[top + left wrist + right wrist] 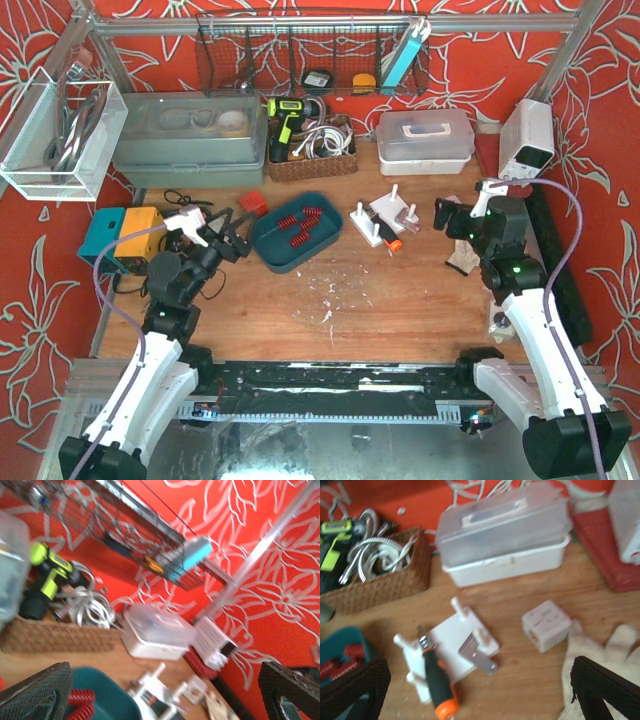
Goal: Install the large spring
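Observation:
Several red springs (pixel 298 222) lie in a teal tray (pixel 270 250) at the table's middle; they also show in the left wrist view (pixel 80 702) and the right wrist view (pixel 340 660). A white peg fixture sits to the tray's right, with a black-and-orange screwdriver (pixel 437 680) and a small metal plate (pixel 477 655) lying on it. My left gripper (pixel 233 234) is open and empty, just left of the tray. My right gripper (pixel 452 216) is open and empty, right of the fixture. The wrist views are blurred.
A white cube (pixel 546 625) and a pale glove (pixel 600 650) lie near my right gripper. At the back stand a wicker basket (pixel 312 160) with a drill, a white lidded box (pixel 425 137) and a grey bin (pixel 190 130). A yellow-teal device (pixel 120 235) sits far left.

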